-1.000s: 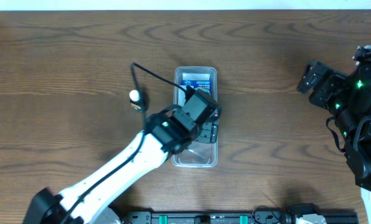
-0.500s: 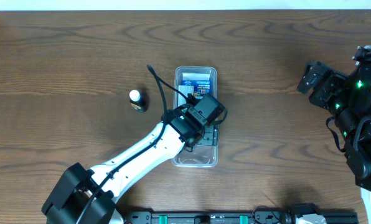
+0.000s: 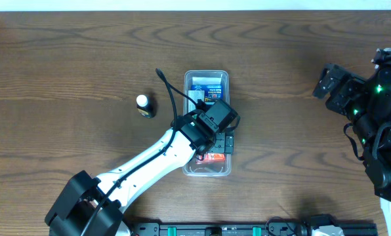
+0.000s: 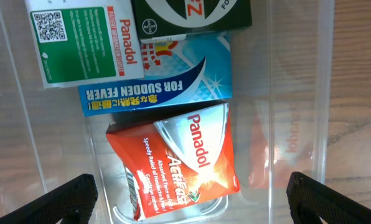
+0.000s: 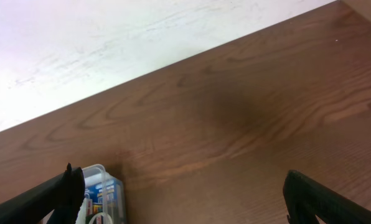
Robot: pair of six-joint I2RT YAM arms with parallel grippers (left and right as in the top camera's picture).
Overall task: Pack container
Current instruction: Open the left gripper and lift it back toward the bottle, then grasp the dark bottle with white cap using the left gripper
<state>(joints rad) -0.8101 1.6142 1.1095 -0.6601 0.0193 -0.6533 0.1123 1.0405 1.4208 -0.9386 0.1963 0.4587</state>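
The clear plastic container (image 3: 221, 169) stands at the table's middle; it also shows in the left wrist view (image 4: 297, 93) and the right wrist view (image 5: 98, 174). Inside lie a red Panadol box (image 4: 179, 162), a blue fever-medicine box (image 4: 154, 84), a white and green Panadol box (image 4: 79, 37) and a dark green box (image 4: 192, 15). My left gripper (image 4: 188, 199) is open and empty, hovering over the container's near end above the red box (image 3: 212, 157). My right gripper (image 5: 185, 199) is open and empty, raised at the far right (image 3: 328, 82).
A small dark bottle with a white cap (image 3: 143, 105) stands on the table left of the container. The table's white far edge (image 5: 111, 37) shows in the right wrist view.
The left arm came down over the container and the red box now lies uncovered at its near end. The right arm has not moved.
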